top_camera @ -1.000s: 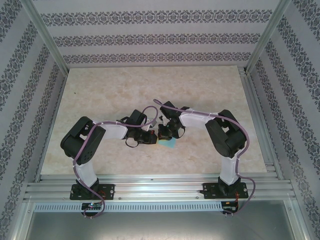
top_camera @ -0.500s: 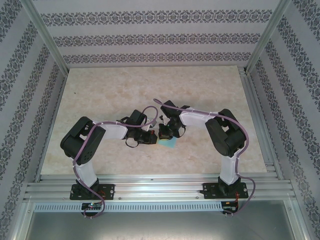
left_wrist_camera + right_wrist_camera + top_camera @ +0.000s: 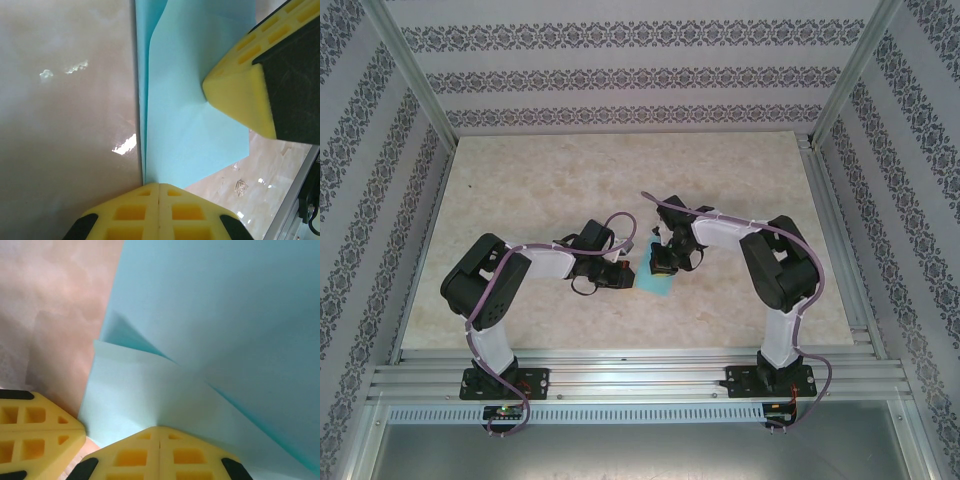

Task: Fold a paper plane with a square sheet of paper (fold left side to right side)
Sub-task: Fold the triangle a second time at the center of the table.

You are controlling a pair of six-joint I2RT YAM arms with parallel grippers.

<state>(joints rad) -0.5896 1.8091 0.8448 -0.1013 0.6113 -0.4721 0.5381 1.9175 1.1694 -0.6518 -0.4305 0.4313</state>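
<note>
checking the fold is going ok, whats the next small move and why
Probably slide the shut right fingers across the square sheet of paper away from its folded edge to press the crease; the shut left fingers press at that edge and the top layer looks loosely lifted.

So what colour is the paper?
The paper is plain light blue, clearest in the left wrist view.

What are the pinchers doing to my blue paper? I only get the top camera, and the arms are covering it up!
Observer: On the left wrist camera, the right gripper is shut, its yellow tip pressing down on the paper.
Operator: Is it folded?
Observer: Yes, its top layer has a slanted edge lying over a layer beneath.
Operator: And the other pincher?
Observer: The left gripper is shut too, its tip at the paper's edge.
</note>
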